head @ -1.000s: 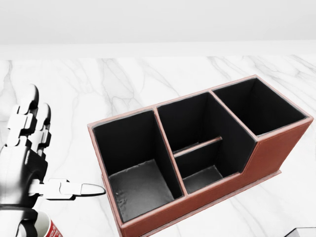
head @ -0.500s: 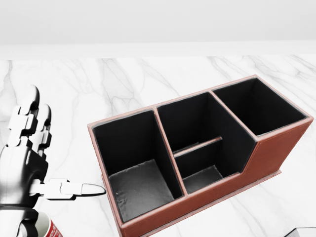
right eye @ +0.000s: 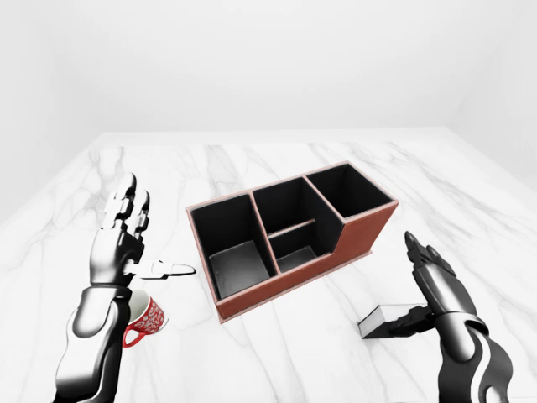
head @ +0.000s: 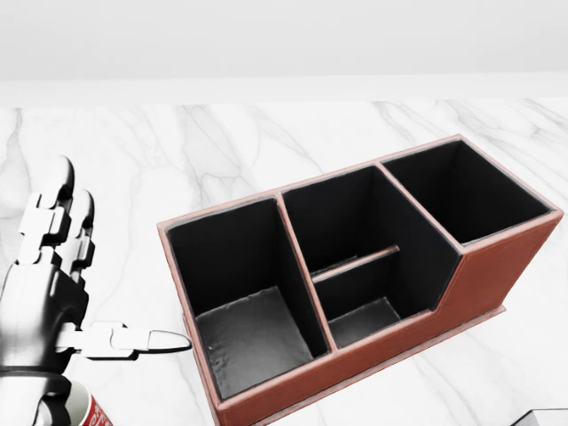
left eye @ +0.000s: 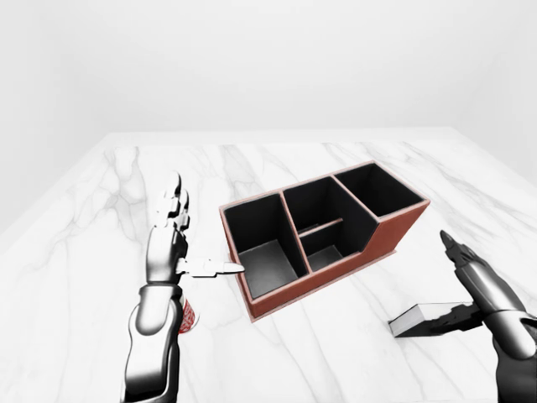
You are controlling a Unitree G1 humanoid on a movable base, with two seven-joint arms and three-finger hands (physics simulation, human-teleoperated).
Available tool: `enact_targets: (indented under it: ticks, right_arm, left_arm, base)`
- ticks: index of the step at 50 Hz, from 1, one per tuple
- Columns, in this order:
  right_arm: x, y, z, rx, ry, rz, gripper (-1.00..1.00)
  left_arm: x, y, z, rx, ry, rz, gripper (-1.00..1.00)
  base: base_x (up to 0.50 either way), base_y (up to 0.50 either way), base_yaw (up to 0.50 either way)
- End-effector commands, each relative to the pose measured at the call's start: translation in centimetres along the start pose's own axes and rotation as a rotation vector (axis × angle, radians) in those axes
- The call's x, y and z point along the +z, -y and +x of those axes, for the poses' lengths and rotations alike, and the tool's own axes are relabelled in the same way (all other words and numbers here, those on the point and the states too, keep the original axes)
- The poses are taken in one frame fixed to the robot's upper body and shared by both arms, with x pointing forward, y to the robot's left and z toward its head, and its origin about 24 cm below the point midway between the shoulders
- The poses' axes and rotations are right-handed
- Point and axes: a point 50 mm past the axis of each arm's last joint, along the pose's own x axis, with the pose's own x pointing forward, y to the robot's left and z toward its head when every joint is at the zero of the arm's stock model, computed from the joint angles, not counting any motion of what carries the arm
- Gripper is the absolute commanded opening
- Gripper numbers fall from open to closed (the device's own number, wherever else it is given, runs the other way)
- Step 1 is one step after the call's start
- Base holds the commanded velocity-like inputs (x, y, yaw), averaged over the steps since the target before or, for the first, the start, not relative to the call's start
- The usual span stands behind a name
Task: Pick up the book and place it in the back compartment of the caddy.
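On the left of the right-eye view, the left hand (right eye: 126,243) is hovering open and empty above a red mug (right eye: 144,320). Beside it the caddy (right eye: 289,239) is waiting empty. Rightmost, the right hand (right eye: 432,290) is spreading open over the book (right eye: 388,320), probably preparing a grasp.

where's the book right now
The book lies flat on the marble table at the lower right of the right-eye view, below and right of the caddy, with the open right hand at its right end.
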Motion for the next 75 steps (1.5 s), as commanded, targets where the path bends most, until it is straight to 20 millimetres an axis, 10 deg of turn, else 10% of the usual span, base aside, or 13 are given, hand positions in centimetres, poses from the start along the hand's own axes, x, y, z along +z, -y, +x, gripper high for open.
enact_targets:
  ticks: [1,40,41,42,75]
  right_arm:
    - [-0.5,-0.4,1.4,0.003,-0.011,-0.005,1.00]
    - [-2.2,-3.5,1.1,0.087,-0.087,-0.025,1.00]
    - [-2.2,-3.6,1.0,0.095,-0.089,-0.027,-0.34]
    - [-2.3,-3.7,0.9,0.104,-0.091,-0.025,-1.00]
    - [0.2,-1.3,0.3,0.030,-0.009,-0.050,-1.00]
  left_arm:
    - [0.0,0.0,0.0,0.000,-0.002,0.003,1.00]
    - [0.0,-0.1,0.0,0.008,0.001,0.007,1.00]
    - [0.0,-0.1,0.1,0.008,0.001,0.007,1.00]
    - [0.0,-0.1,0.1,0.008,0.000,0.007,1.00]
    - [0.0,-0.1,0.1,0.009,0.000,0.007,1.00]
  base:
    - [0.00,0.00,0.00]
    - [0.00,0.00,0.00]
    - [0.00,0.00,0.00]
    - [0.00,0.00,0.00]
    - [0.00,0.00,0.00]
